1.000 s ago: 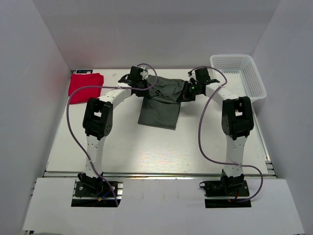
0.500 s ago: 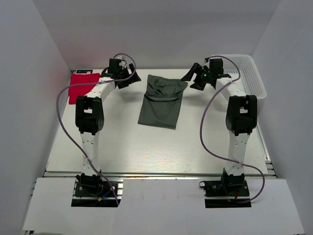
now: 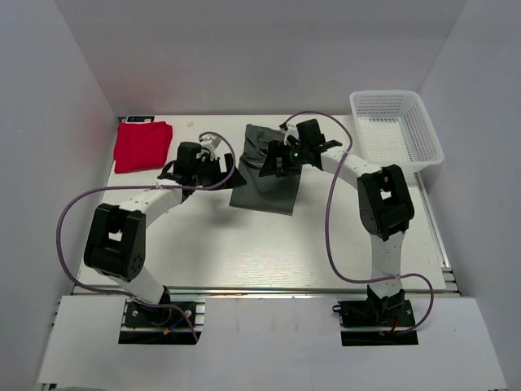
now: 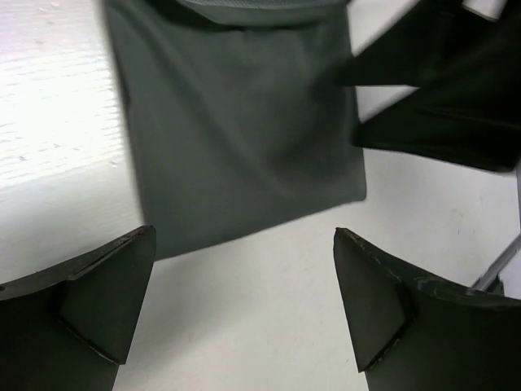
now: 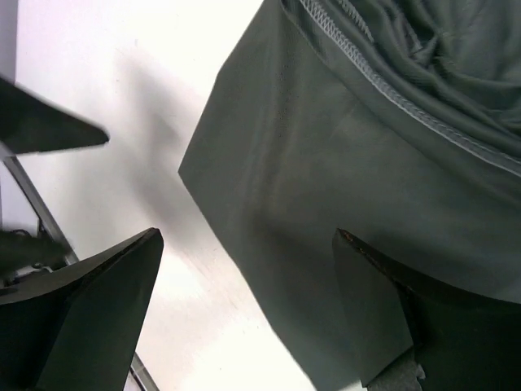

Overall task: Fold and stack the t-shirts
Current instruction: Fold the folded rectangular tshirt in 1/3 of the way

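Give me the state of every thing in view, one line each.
dark grey-green t-shirt: lying mid-table, folded narrow, far end bunched
red t-shirt: folded, lying at the far left corner
white mesh basket: upright at the far right corner
left gripper: open, holding nothing, at the dark shirt's edge
right gripper: open, holding nothing, over the dark shirt

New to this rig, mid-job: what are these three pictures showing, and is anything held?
Two robot arms are bolted at the near edge of the table. The overhead picture shows both: the left gripper beside, and the right gripper over, a partly folded dark grey-green t-shirt. A folded red t-shirt lies far left, a white mesh basket far right. The other two pictures come from wrist cameras, each looking past its own black fingers at that t-shirt. Both grippers are open, holding nothing.
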Robot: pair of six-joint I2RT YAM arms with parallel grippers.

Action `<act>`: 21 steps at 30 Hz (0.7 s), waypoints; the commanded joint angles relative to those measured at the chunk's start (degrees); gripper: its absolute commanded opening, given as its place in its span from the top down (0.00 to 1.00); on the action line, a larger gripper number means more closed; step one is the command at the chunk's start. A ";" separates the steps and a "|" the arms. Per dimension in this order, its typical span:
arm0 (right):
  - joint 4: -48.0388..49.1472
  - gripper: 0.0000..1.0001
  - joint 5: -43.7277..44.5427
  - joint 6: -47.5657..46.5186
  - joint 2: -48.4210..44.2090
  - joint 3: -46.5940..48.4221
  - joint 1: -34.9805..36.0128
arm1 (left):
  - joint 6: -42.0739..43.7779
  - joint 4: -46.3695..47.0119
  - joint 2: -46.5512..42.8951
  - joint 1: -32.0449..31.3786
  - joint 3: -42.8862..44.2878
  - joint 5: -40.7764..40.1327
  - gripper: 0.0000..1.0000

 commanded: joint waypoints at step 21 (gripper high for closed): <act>19.04 0.10 6.18 9.36 17.26 12.82 2.67 | 5.84 22.10 17.12 -8.73 -2.63 7.43 0.00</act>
